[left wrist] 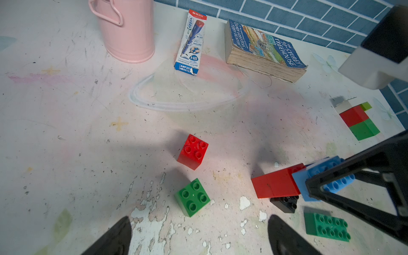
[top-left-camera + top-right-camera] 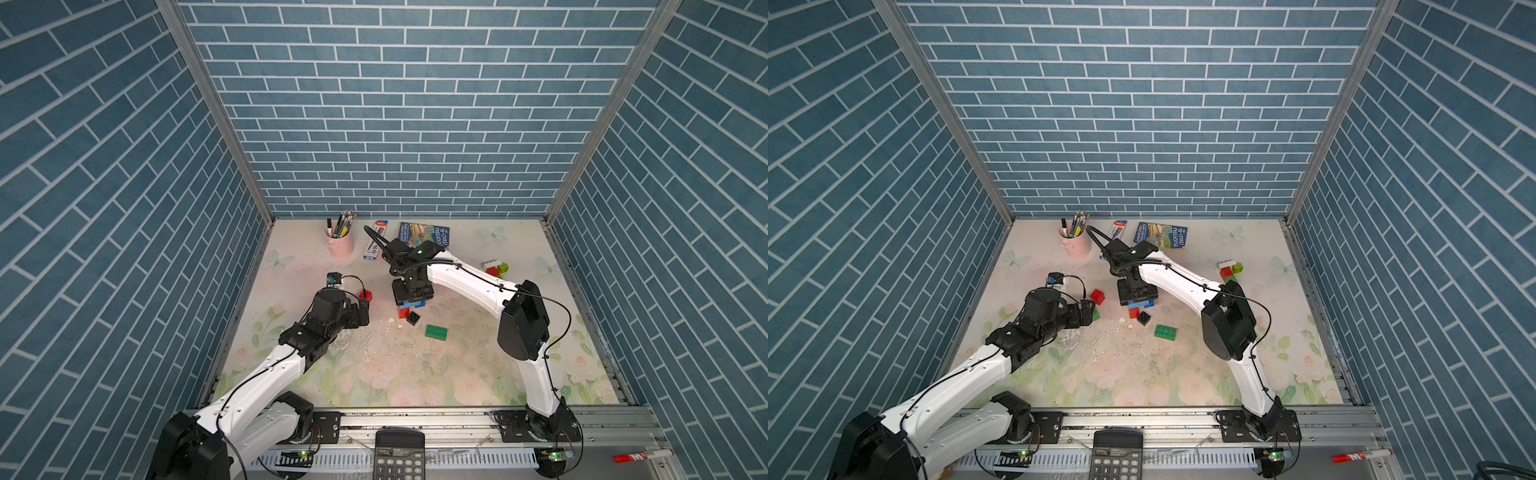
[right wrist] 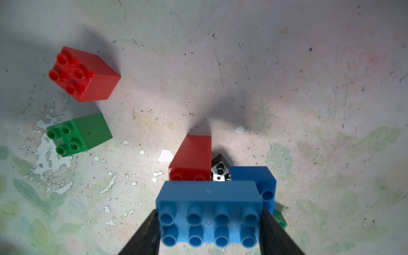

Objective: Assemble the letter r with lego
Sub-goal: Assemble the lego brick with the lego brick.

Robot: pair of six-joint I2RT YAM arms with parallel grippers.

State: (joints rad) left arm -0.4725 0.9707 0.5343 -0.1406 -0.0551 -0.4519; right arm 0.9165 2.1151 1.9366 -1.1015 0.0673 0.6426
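Long blue brick (image 3: 208, 194) is the active piece. The right gripper (image 3: 209, 213) is clamped on its two short ends, studs up, a grip that holds it level for a straight press down. It sits right over the build near table centre: a red column (image 3: 191, 154), a second blue brick (image 3: 257, 178) lower and just beside it, and a black brick (image 3: 220, 164) on the table at the column's 4 o'clock. We read red as the stem of the r and blue as its arm, so the step in hand looks like seating the arm. We cannot tell if the studs below have caught, because the held brick hides the joint.

Loose stock: red square brick (image 1: 193, 152) and green square brick (image 1: 192, 197) at the build's 9 o'clock, apart from it. Green long brick (image 2: 436, 332) is at its 4 o'clock.

The left gripper (image 1: 199, 218) hangs just short of the green square brick, fingers (image 1: 114, 236) wide apart and empty. We judge it is lined up for that piece while clear of the right arm.

A side stack (image 2: 496, 268) of white, red, green and lime lies at the table's 2 o'clock.

Back edge: pink cup (image 2: 338, 243) at 11, pencil box (image 2: 374, 243), book (image 2: 424, 236) at 12.

Risk: an off-centre push could tip the column.
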